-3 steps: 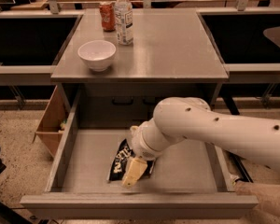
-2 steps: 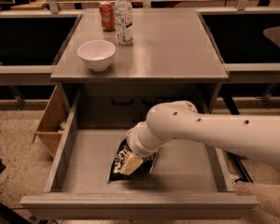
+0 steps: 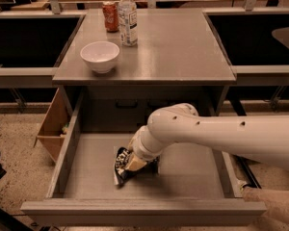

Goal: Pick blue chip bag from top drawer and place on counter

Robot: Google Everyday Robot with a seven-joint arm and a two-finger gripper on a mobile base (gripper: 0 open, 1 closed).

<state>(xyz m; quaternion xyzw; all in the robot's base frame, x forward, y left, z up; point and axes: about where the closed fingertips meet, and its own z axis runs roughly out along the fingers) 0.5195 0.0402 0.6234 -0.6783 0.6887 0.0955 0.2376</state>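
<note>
**Gripper down on the bag in the open drawer, lift not yet made**

Counter (image 3: pixel 183 47): flat grey top, its right half and front bare. That is where the bag has to end up.

Top drawer (image 3: pixel 144 211): pulled fully out below the counter's front edge, a wide, shallow grey tray. Nothing shows in it but the bag and the arm.

Arm (image 3: pixel 221 136): white, comes in from the right and slopes down and left into the drawer's middle.

Cardboard box (image 3: pixel 53 129): on the floor just left of the drawer, outside its wall.

White bowl (image 3: pixel 100 56): on the counter, left front. Behind it stand a clear bottle (image 3: pixel 128 18) and a red can (image 3: pixel 110 16), side by side at the back left.

Blue chip bag (image 3: pixel 120 160): crumpled on the drawer floor, left of centre, well apart from the walls. The part that shows seems to run front to back. Its right part is hidden under the wrist.

Gripper (image 3: pixel 135 162): right on top of the bag, touching it and reaching down from the right. The jaws are mostly shut and still closing; cannot tell whether they have the bag.

Judgement: the bag lies directly under the jaws, its left edge sticking out. The coming move looks like a straight lift, then up and back over the drawer's rear onto the bare counter, clear of the bowl.
</note>
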